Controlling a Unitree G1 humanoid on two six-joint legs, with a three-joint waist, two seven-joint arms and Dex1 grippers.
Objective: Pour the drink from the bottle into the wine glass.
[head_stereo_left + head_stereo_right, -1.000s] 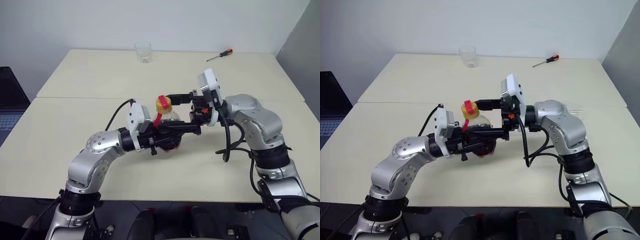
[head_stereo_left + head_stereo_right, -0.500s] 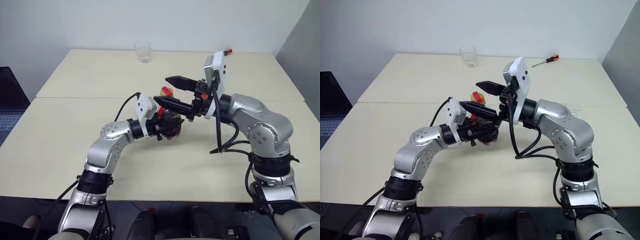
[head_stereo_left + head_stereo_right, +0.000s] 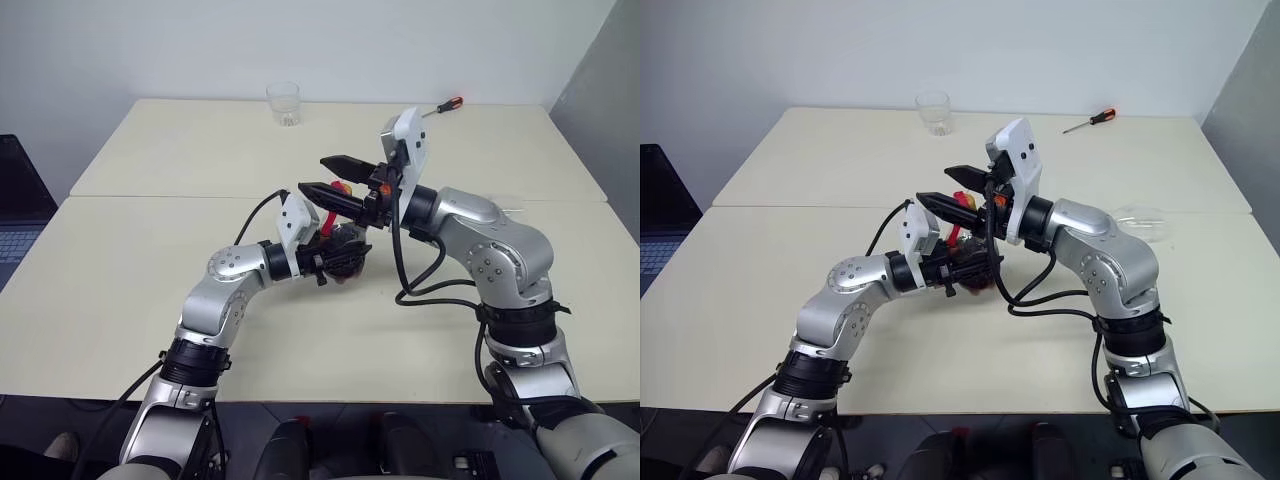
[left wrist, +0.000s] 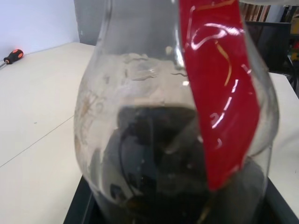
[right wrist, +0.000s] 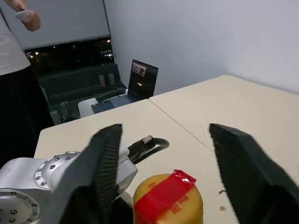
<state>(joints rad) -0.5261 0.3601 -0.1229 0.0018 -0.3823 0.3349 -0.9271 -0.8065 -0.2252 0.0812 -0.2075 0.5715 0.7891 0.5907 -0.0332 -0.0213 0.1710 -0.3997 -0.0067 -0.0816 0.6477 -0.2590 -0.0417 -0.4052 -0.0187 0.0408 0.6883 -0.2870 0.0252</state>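
I am holding the bottle near table centre in the left gripper, fingers pinching its bulbous body; the left wrist view is showing the clear wall pressed right against the camera. The right gripper has swung over from 3 o'clock of the bottle, where it was a second ago, and is now hovering just above the cap, fingers spread either side of it and not touching. The gap looks narrower than half a second ago, so I am judging it to be closing toward a grip on the cap. That means I am still in the uncapping step; pouring has not begun.

Bottle appearance: squat, clear, standing roughly upright. The drink is lying dark, nearly black, in the lower part of the body, with bare wall above it. A red label strip is running down from the neck. The cap is yellow with a red band across its top.

The wine glass is sitting at about 3 o'clock of the bottle, well apart, partly behind my right arm. A tumbler is standing at 12 o'clock, a screwdriver at about 1 o'clock, both at the far edge.
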